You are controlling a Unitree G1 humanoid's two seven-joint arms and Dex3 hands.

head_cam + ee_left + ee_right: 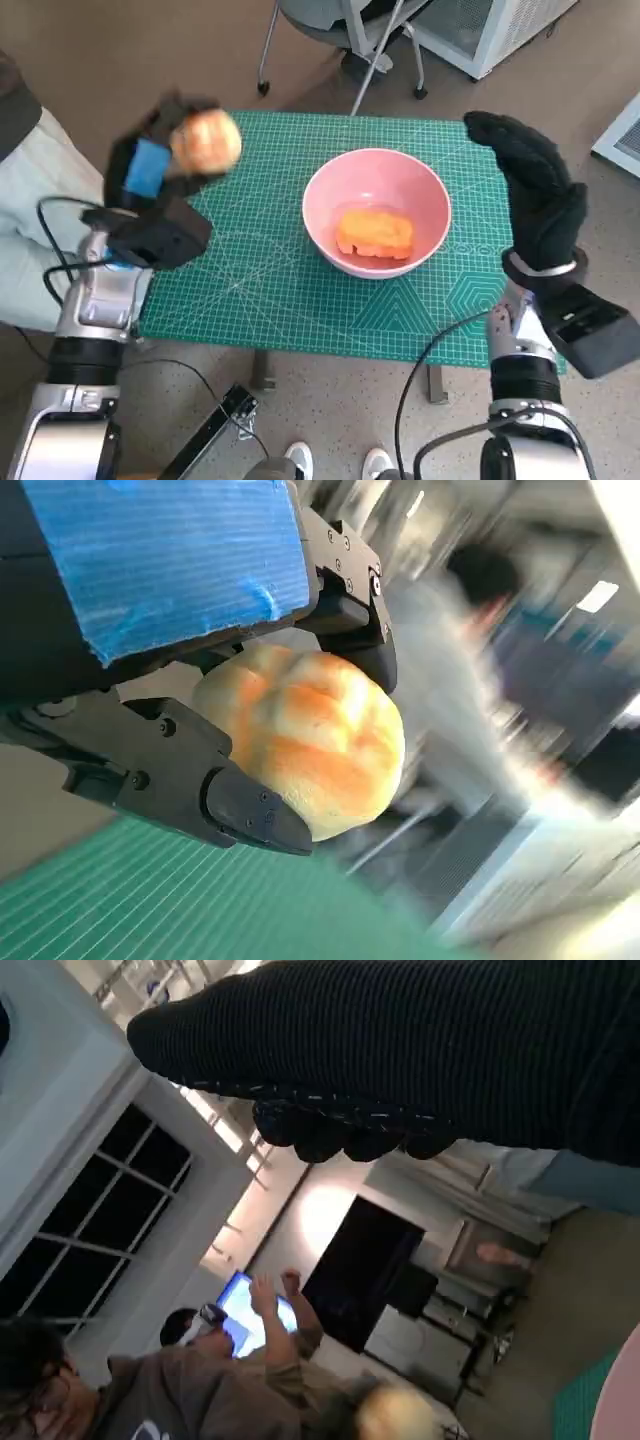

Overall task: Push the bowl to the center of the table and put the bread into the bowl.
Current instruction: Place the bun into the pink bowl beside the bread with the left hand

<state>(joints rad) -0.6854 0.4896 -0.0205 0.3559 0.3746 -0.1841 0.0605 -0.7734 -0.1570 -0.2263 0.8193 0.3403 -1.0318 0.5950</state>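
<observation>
The green cutting mat (pixel 300 290) covers the table. The pink bowl (pixel 325 195) sits near its center and contains an orange bread piece (pixel 375 232). At 9 o'clock from the bowl, the left hand (pixel 150 185) holds a round bun (pixel 205 141) aloft, fingers clamped on its sides. The bun appears light and soft; a gentle grip is advisable. At 3 o'clock, the right hand (pixel 535 190) stands upright and holds nothing; its finger spread cannot be determined.

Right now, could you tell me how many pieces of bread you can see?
2: a round bun held by the left robot hand above the table's left side, and an orange piece inside the pink bowl.
</observation>
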